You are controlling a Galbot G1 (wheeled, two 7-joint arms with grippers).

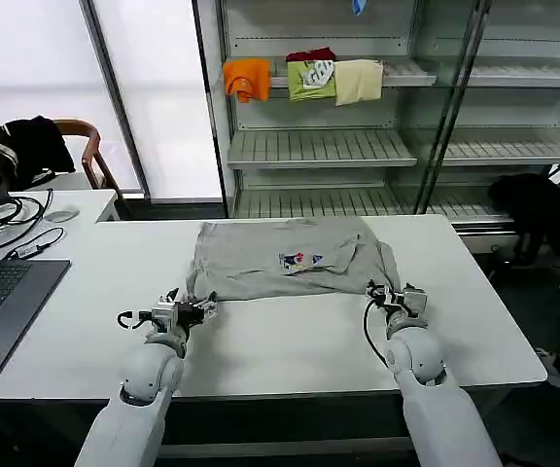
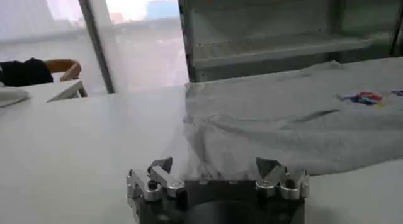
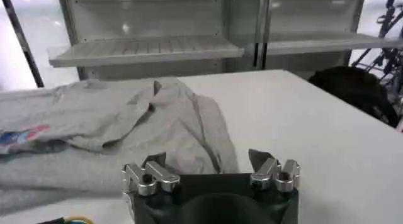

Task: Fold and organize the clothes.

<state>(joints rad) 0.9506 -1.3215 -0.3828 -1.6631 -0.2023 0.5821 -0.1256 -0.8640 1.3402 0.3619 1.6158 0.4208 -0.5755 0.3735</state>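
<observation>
Now the grey T-shirt [image 1: 285, 258] lies crumpled toward the table's [image 1: 290, 350] far edge, w/ left gripper [image 1: 194, 309] and right gripper [image 1: 389, 297] both spread at its near hem corners, probably lined up to pinch and fold.

T-shirt [image 1: 280, 258]: soft matt grey cloth, wrinkled. Table [image 1: 290, 341]: smooth matt white. Shelves [image 1: 319, 146]: slatted metal.

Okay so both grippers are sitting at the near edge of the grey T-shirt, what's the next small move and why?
Probably ease both grippers forward and close on the hem. The left gripper and right gripper are open at the near corners of the T-shirt, which lies partly folded on the white table, and neither holds fabric.
</observation>
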